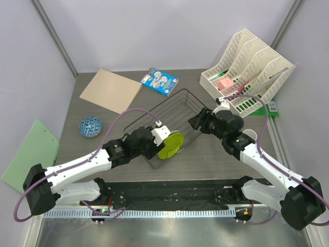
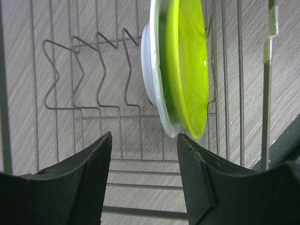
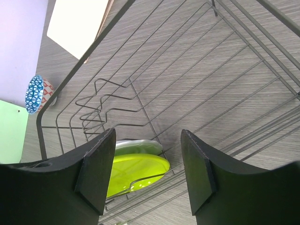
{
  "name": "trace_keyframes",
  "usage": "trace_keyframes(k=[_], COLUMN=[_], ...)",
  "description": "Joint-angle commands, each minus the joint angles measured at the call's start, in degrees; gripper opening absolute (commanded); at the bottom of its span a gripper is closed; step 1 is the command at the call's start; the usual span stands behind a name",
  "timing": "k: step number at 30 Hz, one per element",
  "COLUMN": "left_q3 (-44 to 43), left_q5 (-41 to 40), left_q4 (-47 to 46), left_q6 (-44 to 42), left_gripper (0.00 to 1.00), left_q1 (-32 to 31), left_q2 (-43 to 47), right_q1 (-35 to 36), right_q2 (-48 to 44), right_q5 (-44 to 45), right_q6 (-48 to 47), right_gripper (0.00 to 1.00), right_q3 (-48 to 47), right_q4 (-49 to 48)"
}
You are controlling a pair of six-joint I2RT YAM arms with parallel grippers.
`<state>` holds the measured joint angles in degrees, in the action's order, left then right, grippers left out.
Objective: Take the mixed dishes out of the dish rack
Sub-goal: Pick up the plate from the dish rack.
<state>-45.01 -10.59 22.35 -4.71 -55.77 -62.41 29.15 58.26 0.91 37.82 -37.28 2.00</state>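
The dish rack [image 1: 177, 110] is a dark wire basket mid-table. A lime-green plate [image 1: 170, 145] stands on edge at its near corner, with a white plate [image 2: 150, 70] right behind it. My left gripper [image 1: 159, 145] is open beside these plates. In the left wrist view [image 2: 144, 136] its right fingertip sits just below the green plate's [image 2: 187, 70] rim. My right gripper [image 1: 197, 122] is open and empty over the rack's right side, above bare wires [image 3: 148, 133], the plates [image 3: 138, 171] below it. A blue speckled bowl [image 1: 90, 126] sits on the table at the left. No mug or pink cup shows plainly.
A white slotted file organiser [image 1: 249, 72] stands at the back right. A blue snack packet [image 1: 160, 81] and a tan board [image 1: 110, 90] lie behind the rack. A green clipboard [image 1: 31, 154] lies far left. A pale round object [image 1: 250, 135] sits beside my right arm.
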Motion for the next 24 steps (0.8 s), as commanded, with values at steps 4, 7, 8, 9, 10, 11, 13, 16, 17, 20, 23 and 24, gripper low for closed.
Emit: trace_keyframes(k=[4,7,8,9,10,11,13,16,17,20,23,24], left_q3=[3.7,2.9,2.7,2.3,2.0,1.3,0.9,0.5,0.5,0.7,0.7,0.6], left_q5=[1.4,0.5,0.6,0.7,1.1,1.4,1.8,2.3,2.4,2.3,2.1,1.9], left_q4=[-8.9,-10.6,-10.9,-11.3,-11.8,-12.1,-13.0,-14.1,-14.3,-14.1,-13.3,-12.9], left_q6=[-1.4,-1.3,-1.2,-1.2,-0.9,-0.7,-0.6,0.3,0.6,0.7,0.8,0.8], left_gripper=[0.59,0.58,0.58,0.58,0.57,0.57,0.55,0.5,0.44,0.37,0.33,0.31], left_q1=[0.0,0.0,0.0,0.0,0.0,0.0,0.0,0.0,0.0,0.0,0.0,0.0], left_q2=[-1.5,-3.8,-4.5,-5.1,-6.0,-7.3,-8.4,-9.2,-9.2,-8.3,-7.0,-6.6], right_q1=[-0.1,0.0,-0.1,-0.1,0.0,-0.1,-0.1,-0.1,0.0,-0.1,0.0,-0.1], right_q2=[-0.6,-1.4,-1.7,-1.8,-2.2,-2.8,-3.5,-4.9,-5.3,-6.1,-6.3,-6.3], right_q5=[-0.1,-2.0,-2.1,-2.1,-2.1,-2.1,-1.5,-1.2,-1.2,1.1,1.0,1.0], right_q6=[1.1,2.0,2.0,1.9,1.8,1.6,1.1,0.5,0.2,0.0,0.1,0.1], right_gripper=[0.63,0.63,0.63,0.62,0.63,0.63,0.63,0.63,0.63,0.63,0.63,0.63], right_q3=[2.6,4.6,4.8,5.0,5.2,5.3,5.5,5.5,5.7,5.9,6.1,6.1], right_q4=[-5.7,-7.0,-7.0,-7.0,-7.0,-6.9,-6.4,-5.3,-5.1,-4.4,-4.3,-4.4])
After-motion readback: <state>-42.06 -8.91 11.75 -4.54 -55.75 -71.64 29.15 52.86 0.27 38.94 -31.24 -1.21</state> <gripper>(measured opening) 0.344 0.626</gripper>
